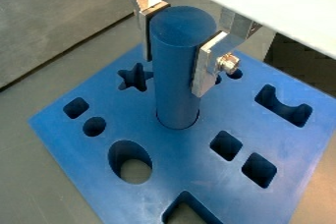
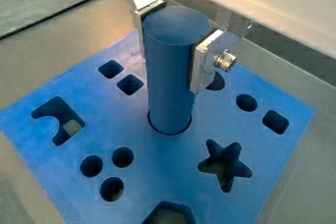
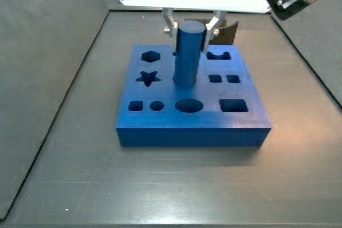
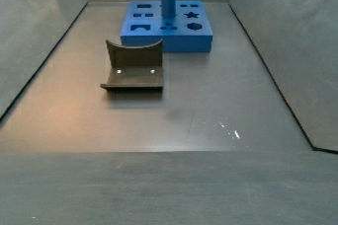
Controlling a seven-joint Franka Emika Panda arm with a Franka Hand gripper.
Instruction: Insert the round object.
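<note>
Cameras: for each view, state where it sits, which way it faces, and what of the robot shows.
Wrist views: both ride just above the gripper, looking down at the blue peg standing in the blue block, fingers beside it.
Side view: near the block, looking down; gripper visible.
Side view: far across the floor, fixture in front of the block; the arm is barely visible.
All four share peg and block.

One peg (image 3: 190, 52), one block (image 3: 190, 107) (blue both), one fixture (image 4: 133, 66), one gripper (image 1: 182, 39).
</note>
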